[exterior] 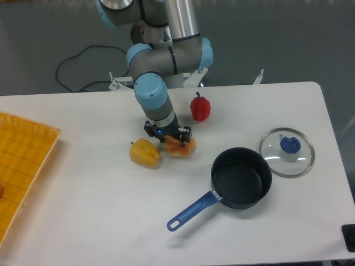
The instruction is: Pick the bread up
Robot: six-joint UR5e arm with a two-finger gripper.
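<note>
While our gripper (169, 137) sat low over the bread (180, 147), we could not tell whether the jaws had clamped it.
From the fixed camera, the bread lay on the tabletop (89, 210) just beside the yellow pepper (145, 152); we judged its lumpy shape might slip out or nudge that pepper.

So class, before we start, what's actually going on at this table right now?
A single robot arm has its end effector lowered right onto the bread, which sits on the white table between a yellow pepper and a red pepper. The fingers straddle the bread, but whether they have closed on it cannot be told, and it does not look lifted. A dark pot with a blue handle and its glass lid lie untouched to the side.
</note>
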